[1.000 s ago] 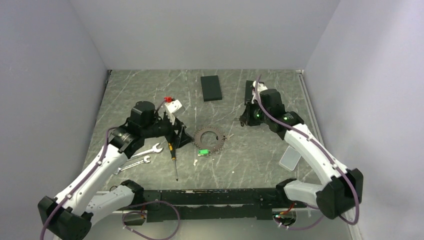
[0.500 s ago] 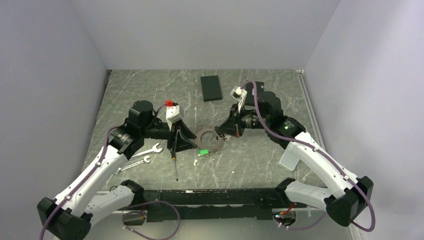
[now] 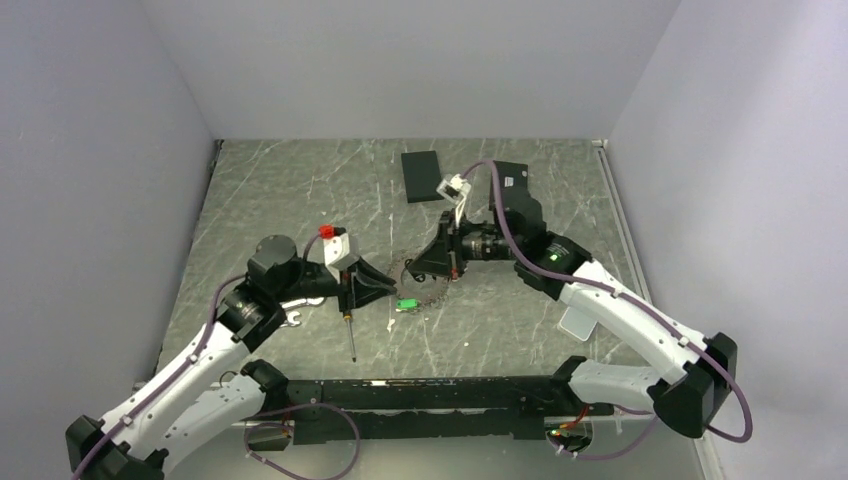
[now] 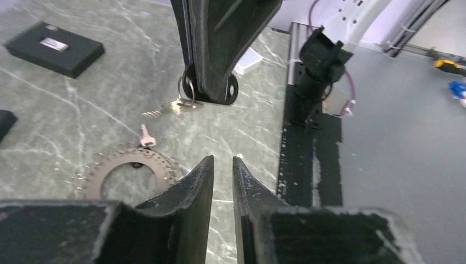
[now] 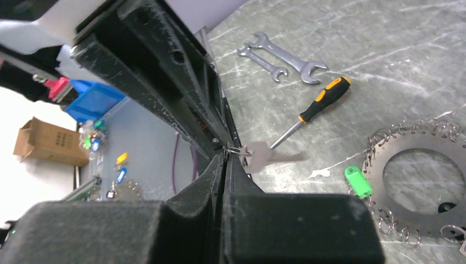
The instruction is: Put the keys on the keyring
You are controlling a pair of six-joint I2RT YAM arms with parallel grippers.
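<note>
Table: grey marbled slab (image 3: 300, 190), white walls on three sides.

Far left, partly under the left arm: two silver open-ended wrenches (image 5: 286, 54), side by side, flat on the slab. Just right of them is a screwdriver with a black-and-yellow handle (image 5: 309, 113), also flat.

Left gripper (image 4: 222, 162): well above the slab and pointing right. Jaws drawn in to a narrow slit. Nothing seen between the fingers.

Between the two grippers: a small pale metal key (image 5: 264, 155) on a thin wire loop, hanging clear of the slab. From the right wrist camera the left gripper's tips sit just beside that loop. They don't touch it.

Below that, on the slab: a small bright green plastic tag (image 5: 358, 181), lying at the rim of a large flat grey metal keyring (image 5: 428, 144). The ring lies flat, with small wire loops and bits of chain along its edge. A second small key (image 4: 145, 137) rests at the ring's rim. Can't tell whether it is attached.

Right gripper (image 5: 225, 157): reaching left over the ring's far edge, jaws pressed together on the wire loop of the hanging key. That key is off the keyring.

Behind, toward the back wall: a flat black rectangular box (image 3: 422, 175).

Far right, beside the right forearm: a small clear plastic container (image 3: 578, 320).
</note>
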